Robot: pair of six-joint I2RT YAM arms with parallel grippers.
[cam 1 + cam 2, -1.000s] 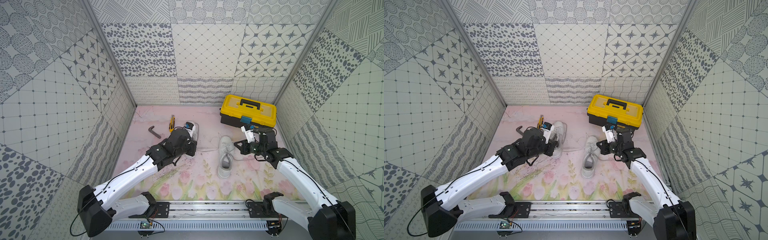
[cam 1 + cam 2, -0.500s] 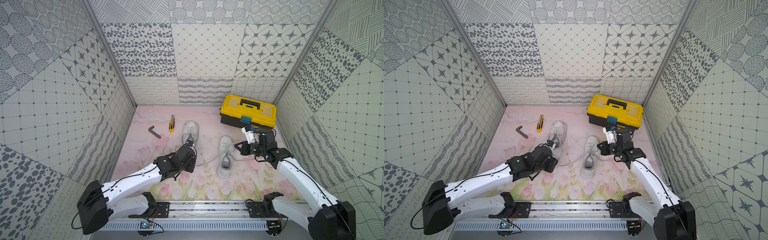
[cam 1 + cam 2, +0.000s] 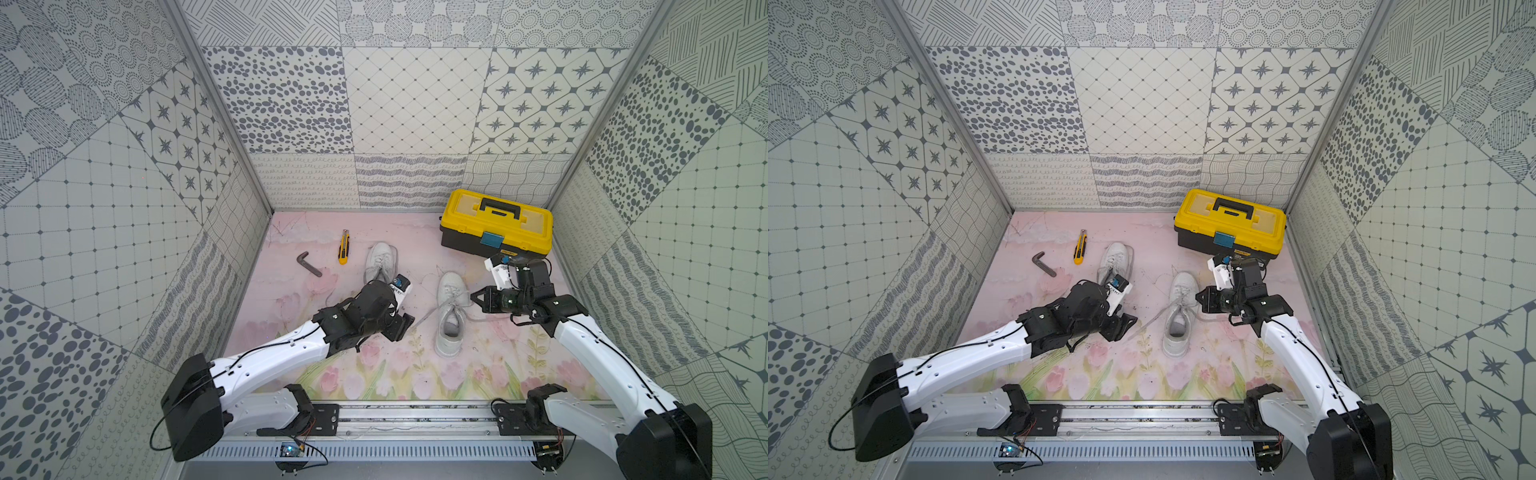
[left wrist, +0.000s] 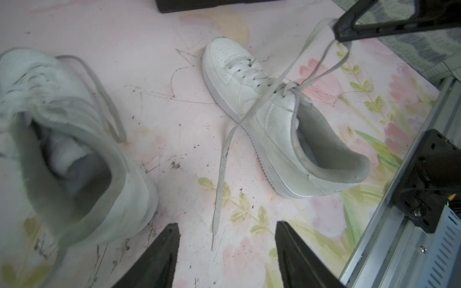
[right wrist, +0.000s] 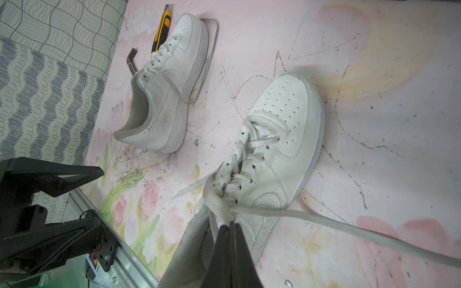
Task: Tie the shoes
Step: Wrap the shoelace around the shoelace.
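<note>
Over the middle of the table, the left claw (image 4: 225,251) stands wide and holds nothing. The tip of a loose lace (image 4: 219,189) lies on the pink flowered table (image 3: 490,365) just ahead of the gap between its fingers. That lace runs back over the side of the nearer shoe (image 3: 451,316), which stands on its sole between the two arms with its toe toward the back wall. At this shoe's top eyelets the right claw (image 5: 230,225) is pinched tight on the other lace end (image 5: 349,227), which trails off across the table. Beyond the left claw, the farther shoe (image 3: 380,259) also stands upright, its heel hidden by the left wrist in both top views. A yellow utility knife (image 3: 344,247) lies just beside it, then a bent hex key (image 3: 309,264). A closed yellow toolbox (image 3: 496,226) sits in the back corner.
</note>
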